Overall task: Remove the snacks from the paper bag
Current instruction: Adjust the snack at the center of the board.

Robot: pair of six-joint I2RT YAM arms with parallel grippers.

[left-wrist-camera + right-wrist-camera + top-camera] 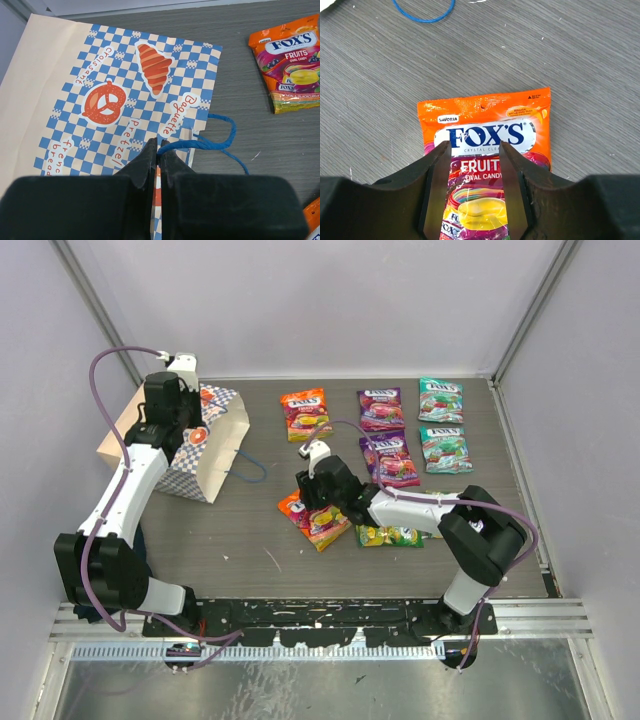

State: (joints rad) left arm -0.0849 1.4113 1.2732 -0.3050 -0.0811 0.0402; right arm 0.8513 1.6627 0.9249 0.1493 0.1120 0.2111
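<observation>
The cream paper bag [212,455] with blue checks lies on its side at the table's left, mouth toward the middle. My left gripper [161,150] is shut on its blue cord handle [215,143]; it sits over the bag [115,85]. Several snacks lie on the table: orange [305,413], purple [381,408], teal [440,398], yellow-green [390,536]. Another orange packet [485,120] lies flat under my right gripper [472,147], whose jaws stand part open above its lower half. In the top view that gripper [308,502] is mid-table over this packet [318,523].
White walls [60,390] close in the table on the left, back and right. A metal rail [320,618] with the arm bases runs along the near edge. The bag's second blue cord loop [250,472] lies on the table by the bag's mouth.
</observation>
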